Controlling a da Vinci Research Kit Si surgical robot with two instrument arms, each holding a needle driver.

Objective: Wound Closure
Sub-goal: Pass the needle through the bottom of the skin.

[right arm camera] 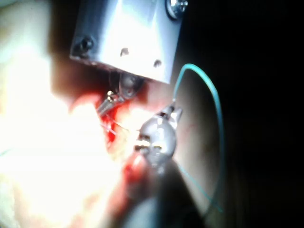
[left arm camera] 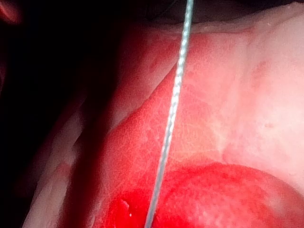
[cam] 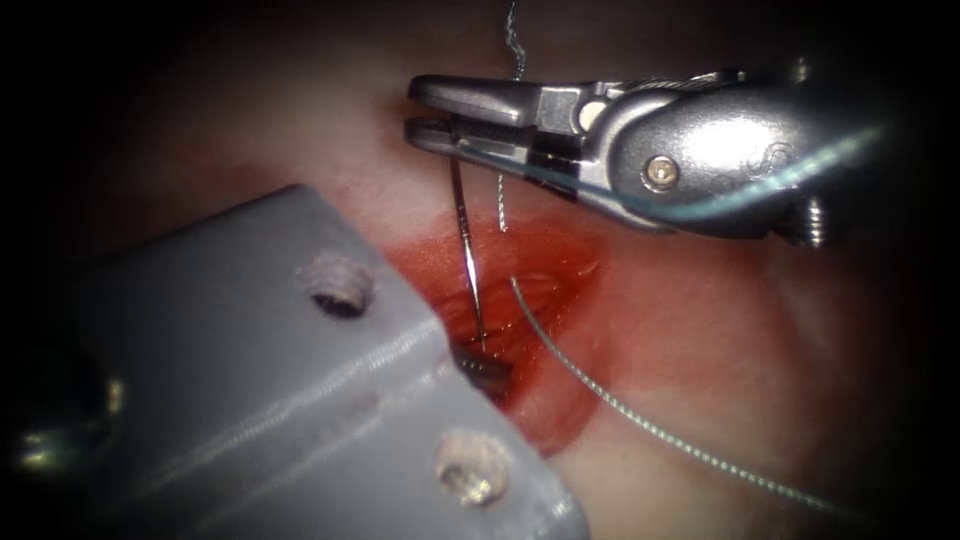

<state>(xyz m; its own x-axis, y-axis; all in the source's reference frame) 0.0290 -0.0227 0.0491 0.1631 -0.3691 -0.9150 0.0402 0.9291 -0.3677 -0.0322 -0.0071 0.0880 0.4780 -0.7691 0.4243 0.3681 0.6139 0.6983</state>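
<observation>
The tissue (cam: 700,330) lies under both tools, its cut (cam: 520,300) wet with red fluid (cam: 545,250) just below the right tool's jaws. The grey block at the endoscope view's near left is the left arm's own body, and it covers that arm's wrist. The left tool (cam: 487,370) shows as a small dark tip at the block's edge, down in the cut; I cannot tell how its jaws stand or whether they hold anything.

The right tool (cam: 425,110) comes in from the right with its long axis nearly level and its tips pointing left. Its jaws are closed on the needle (cam: 466,255), gripping it at its upper end. From that grip the needle hangs almost straight down, long axis close to vertical, with its lower end pointing into the cut, right beside the left tool's tip; whether that end is in the tissue I cannot tell.

The thread (cam: 620,405) runs from the cut, right of the needle, away down and to the right across the tissue. A second strand (cam: 514,40) rises above the right tool's jaws.
</observation>
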